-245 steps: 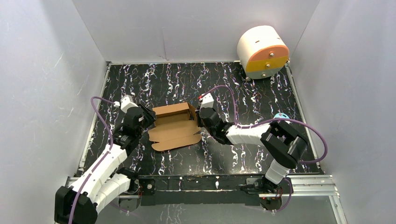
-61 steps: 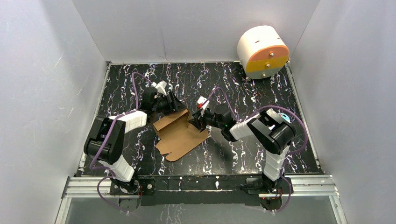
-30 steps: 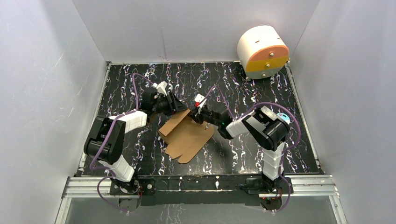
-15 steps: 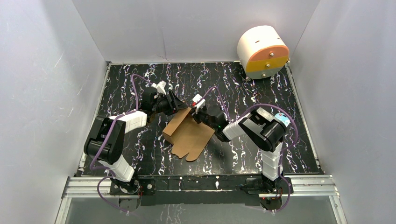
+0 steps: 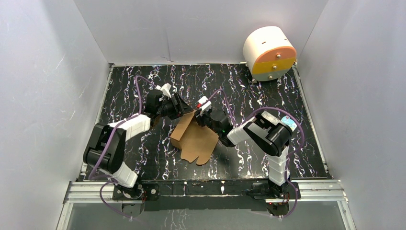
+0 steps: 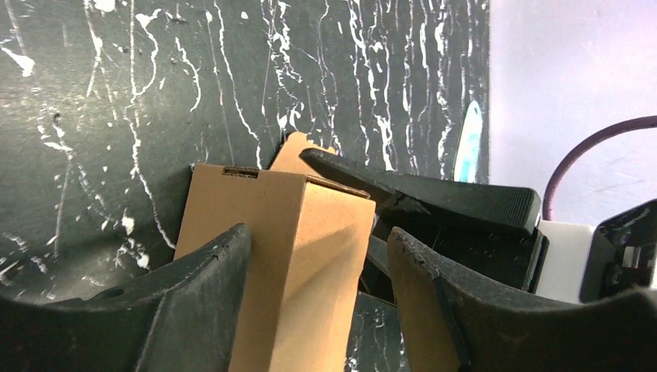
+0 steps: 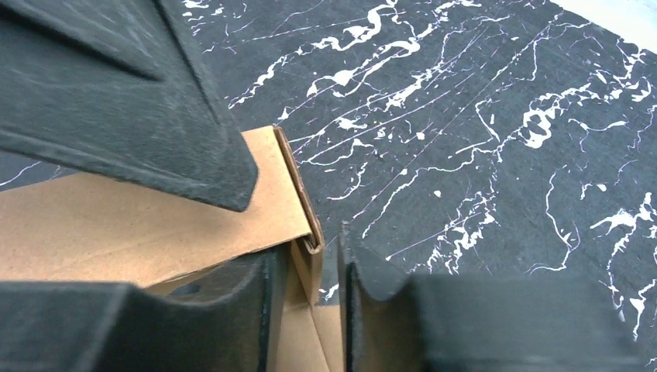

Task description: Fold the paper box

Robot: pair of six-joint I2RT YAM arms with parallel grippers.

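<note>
The paper box (image 5: pixel 194 139) lies half made near the middle of the table (image 5: pixel 143 81), its raised walls at the far end between the two arms and its flat flap (image 5: pixel 200 152) spread toward the near edge. Over the last two seconds the whole box has swung round on the table: the flap, which lay toward the near left, now lies more to the near right, and the walled end has shifted a little to the right with it. Both arms have followed that turn and kept their places at the far end. The right gripper (image 5: pixel 203 116) is nearly closed, loosely around the top edge of one upright wall, as its own wrist camera shows with the cardboard loose between the two fingers. The left gripper (image 5: pixel 181 108) stands wide, straddling the narrow end of the box; one finger (image 6: pixel 194 310) lies against the cardboard while the other (image 6: pixel 434 302) shows a dark gap beside it, though whether the touching finger presses or merely rests is hard to say from this angle. The turn seems meant to bring the box into a better line for both arms, since the flap is not yet folded over and the walls are only partly squared.
</note>
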